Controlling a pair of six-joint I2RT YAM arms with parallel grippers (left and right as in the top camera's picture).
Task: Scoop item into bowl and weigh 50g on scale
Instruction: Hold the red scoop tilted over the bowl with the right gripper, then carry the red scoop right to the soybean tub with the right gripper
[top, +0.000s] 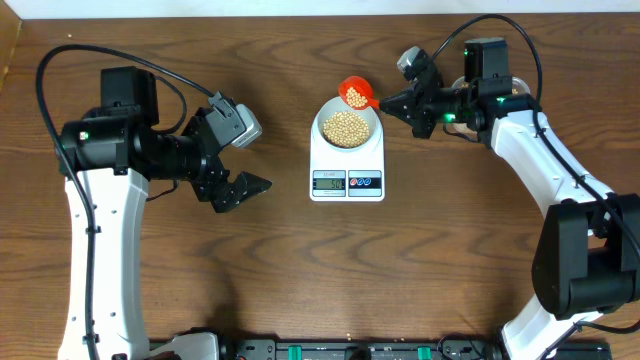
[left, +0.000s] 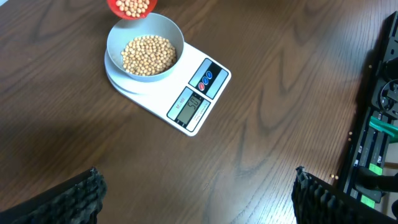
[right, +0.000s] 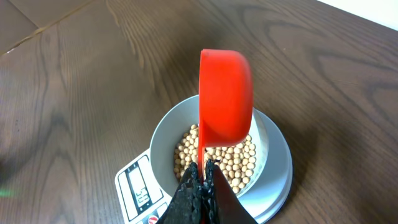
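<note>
The right pincer (right: 200, 180) sits nearest the lens, its black fingers shut tight on the thin handle of a red scoop (right: 227, 93). The scoop stands out just beyond the fingertips, above the bowl (left: 171, 31), at its rim on the side farthest from the display. The overhead view shows a small load of beans (left: 148, 55) in the scoop. The rest lie heaped in the bowl, which sits on the scale (left: 211, 93) at the middle of the counter (top: 450, 250).

The beans look hard, smooth and round, so I judge they will roll and bounce and cannot be pinched one by one. They are best moved in the scoop, which is gripped at the handle end and tipped a little at a time. The scoop seems light, stiff plastic. The bowl looks light too, so a knock on its rim could upset the reading. The digits are too small to read surely.

The left pincer (left: 199, 199) is spread wide and holds nothing, well to the left of the scale.
</note>
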